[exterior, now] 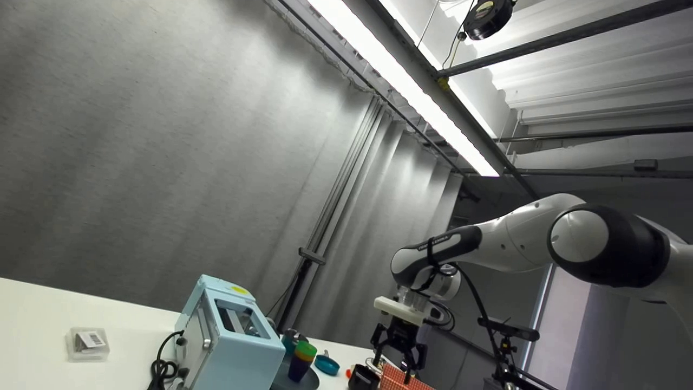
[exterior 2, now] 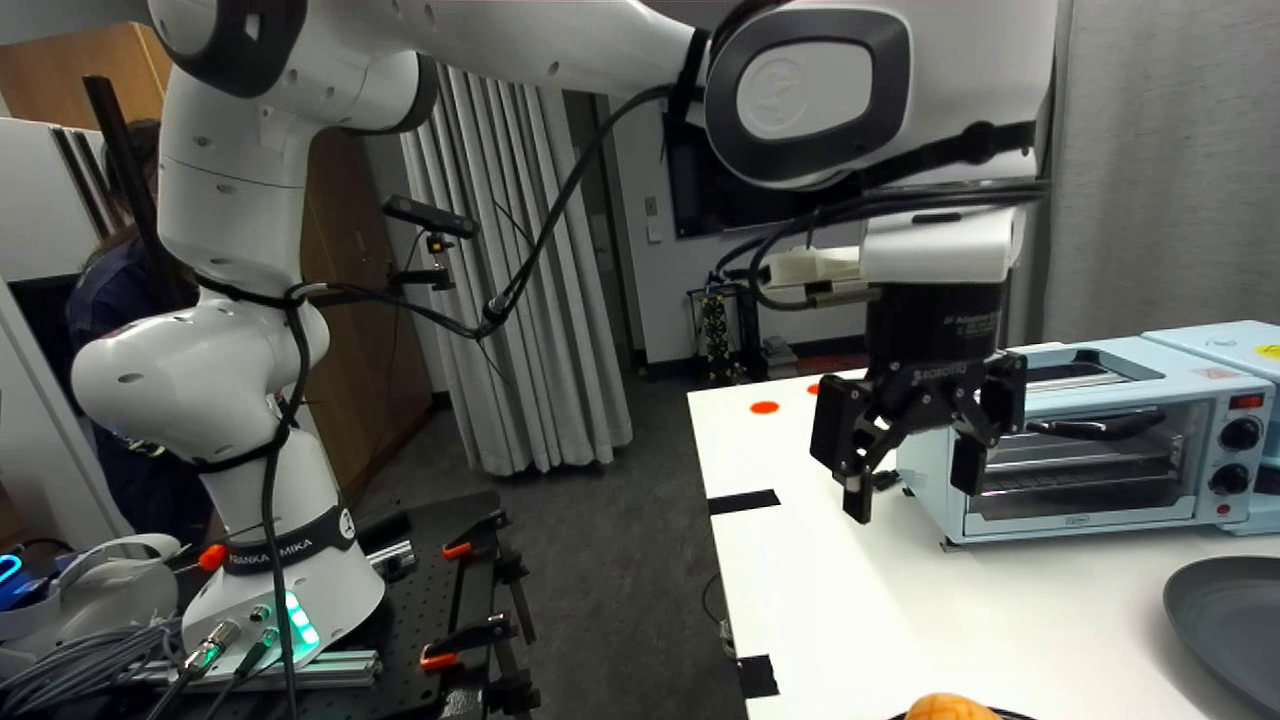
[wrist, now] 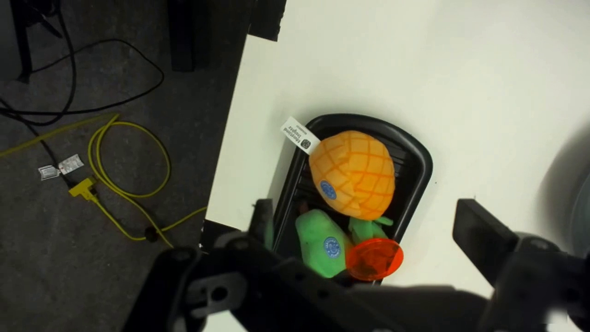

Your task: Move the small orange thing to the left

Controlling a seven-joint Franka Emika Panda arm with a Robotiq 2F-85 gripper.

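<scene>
In the wrist view, a small translucent orange-red round piece [wrist: 374,259] overlaps the edge of a black ridged tray [wrist: 421,161]. A larger orange plush pineapple [wrist: 355,175] lies in the tray, its green leaves beside the round piece. A green plush fruit [wrist: 321,242] lies left of the round piece. The pineapple's top also shows at the bottom of an exterior view [exterior 2: 950,708]. My gripper [wrist: 370,219] is open and empty, its fingers wide apart above the tray. It hangs above the table in both exterior views [exterior 2: 912,487] [exterior: 392,368].
A light blue toaster oven [exterior 2: 1090,430] and a dark grey plate [exterior 2: 1235,620] stand on the white table. Stacked coloured cups [exterior: 302,362], a teal pan [exterior: 327,364] and a red checked item [exterior: 398,379] show too. The table edge [wrist: 224,152] drops to the floor.
</scene>
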